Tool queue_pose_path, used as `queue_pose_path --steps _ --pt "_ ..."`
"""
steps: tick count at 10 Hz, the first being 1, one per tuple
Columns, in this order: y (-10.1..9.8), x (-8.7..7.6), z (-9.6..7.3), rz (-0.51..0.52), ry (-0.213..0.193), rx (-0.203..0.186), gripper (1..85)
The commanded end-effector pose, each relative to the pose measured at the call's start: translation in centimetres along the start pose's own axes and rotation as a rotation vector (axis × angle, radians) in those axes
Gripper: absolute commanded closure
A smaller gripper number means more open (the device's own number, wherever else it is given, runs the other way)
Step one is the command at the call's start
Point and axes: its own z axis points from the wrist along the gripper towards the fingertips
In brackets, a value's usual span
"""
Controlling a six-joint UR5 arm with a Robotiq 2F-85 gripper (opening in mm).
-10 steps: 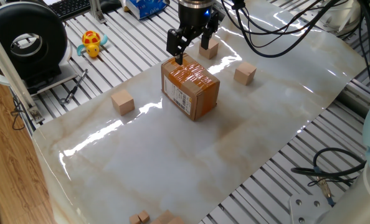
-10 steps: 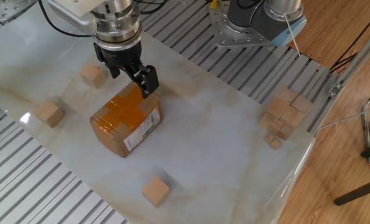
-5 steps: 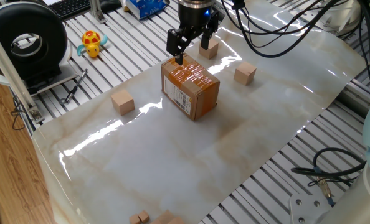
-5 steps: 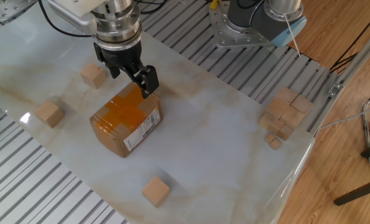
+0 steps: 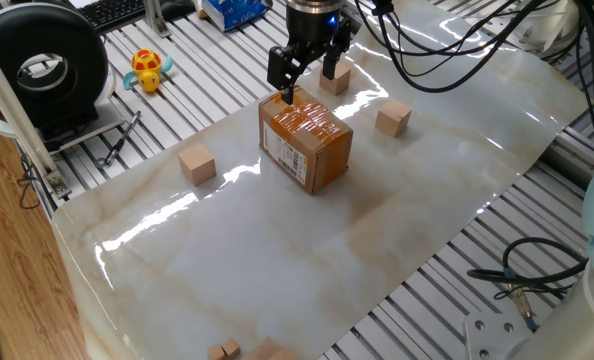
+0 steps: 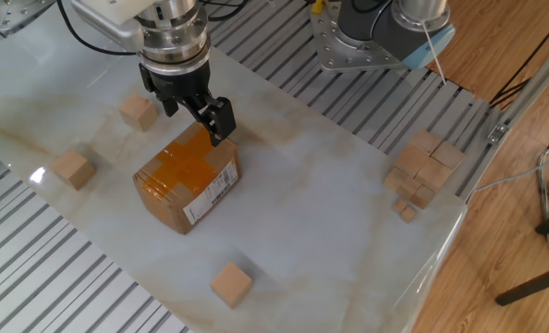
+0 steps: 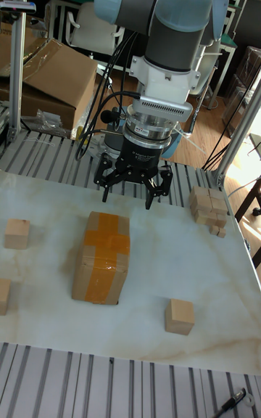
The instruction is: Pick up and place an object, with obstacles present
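My gripper is open and holds nothing. It hangs well above the taped cardboard box. Three light wooden cubes lie loose on the marble sheet. One cube sits close beside the gripper. A second cube lies further out on the same side. The third cube rests on the box's other side.
A pile of wooden cubes sits at the sheet's edge near the arm's base. A yellow toy and a black round device stand on the slatted table beyond the sheet. Cables trail behind the arm.
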Motion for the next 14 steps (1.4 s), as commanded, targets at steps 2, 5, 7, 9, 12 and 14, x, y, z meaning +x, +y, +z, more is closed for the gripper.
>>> queue_pose_path --steps 2,5,7,9,12,14 --pt "0.3 -3.8 -0.2 -0.023 -0.15 0.004 44.0" --pt "0.3 -3.8 -0.2 -0.022 -0.15 0.004 44.3" --pt "0.2 -3.8 -0.2 -0.027 -0.149 0.006 44.3" --pt "0.2 -3.7 -0.2 -0.031 -0.147 0.006 44.7" --pt "-1.1 -2.8 -0.7 -0.083 -0.129 -0.018 45.3" --pt "-1.4 -2.0 -1.2 -0.099 -0.124 -0.054 44.7"
